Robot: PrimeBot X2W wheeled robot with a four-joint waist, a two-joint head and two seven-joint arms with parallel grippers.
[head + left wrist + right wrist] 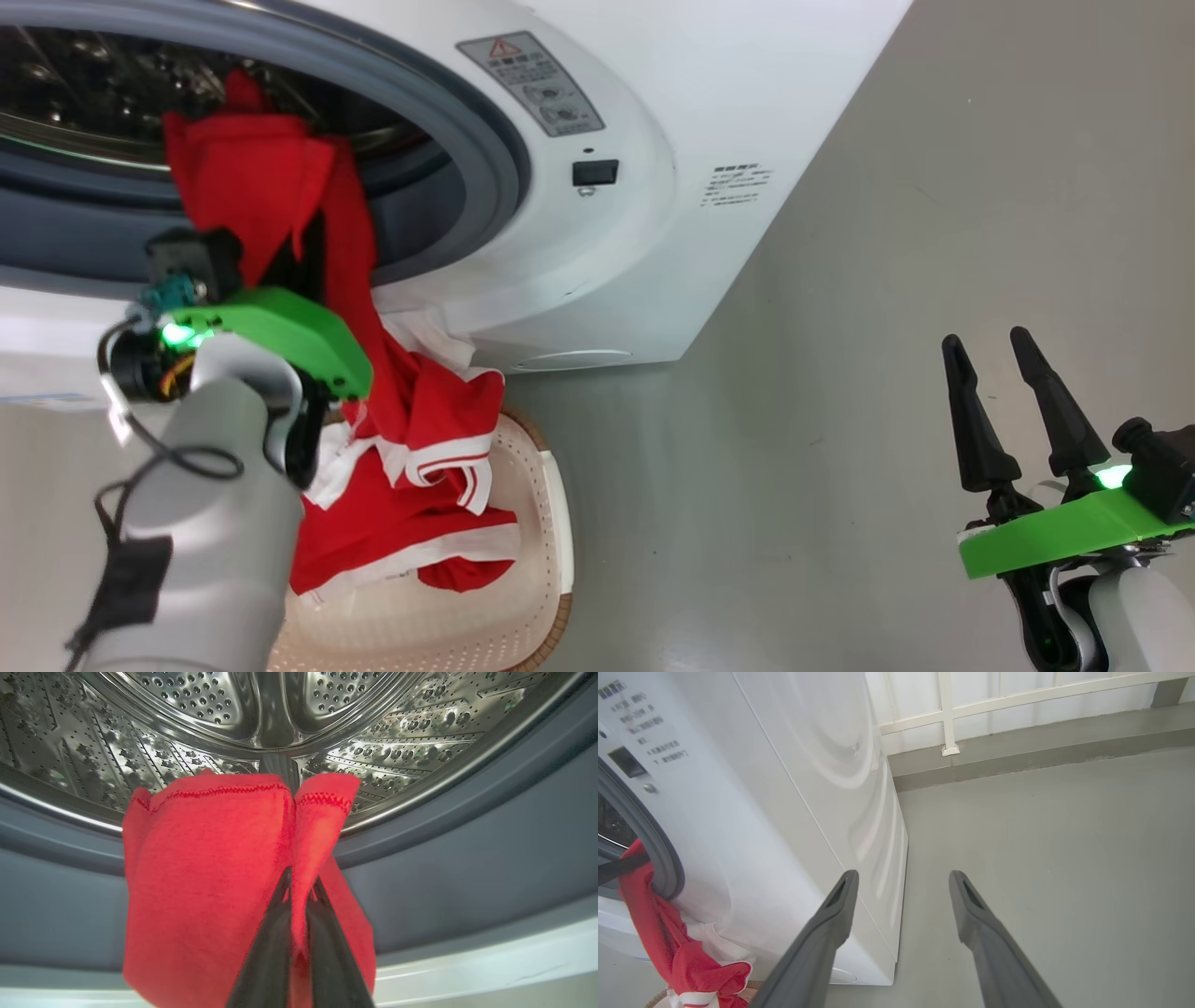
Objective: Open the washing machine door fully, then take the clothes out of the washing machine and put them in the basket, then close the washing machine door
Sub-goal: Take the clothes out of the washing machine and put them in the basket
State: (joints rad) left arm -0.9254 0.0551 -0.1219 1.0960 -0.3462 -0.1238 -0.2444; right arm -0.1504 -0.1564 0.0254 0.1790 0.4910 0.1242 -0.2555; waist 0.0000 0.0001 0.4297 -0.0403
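Pinching a fold of the bright red fabric clothes with white stripes and trim (pixel 411 448), the left gripper (pixel 301 882) has its two long dark fingers pressed together on the cloth at the mouth of the big white boxy washing machine (pixel 653 233). It sits just in front of the perforated steel drum (pixel 187 700) and above the grey rubber ring (pixel 495 159). From that grip the garment drapes over the ring's lower lip and hangs down the machine's front. Its lower part is heaped in the small cream-white perforated plastic basket with a brown woven-look rim (pixel 551 523), which stands on the floor right against the washer. The right gripper (pixel 987 338) is well off to the side over the bare grey floor (pixel 840 467), its jaws wide apart and holding nothing. The step in hand looks like the unloading: cloth is gripped, but part of it is not yet clear of the opening. The next move probably calls for drawing the held fold out and down over the basket without snagging on the ring. The gripper would release only once the fabric is above the rim, and closing the door comes after that.
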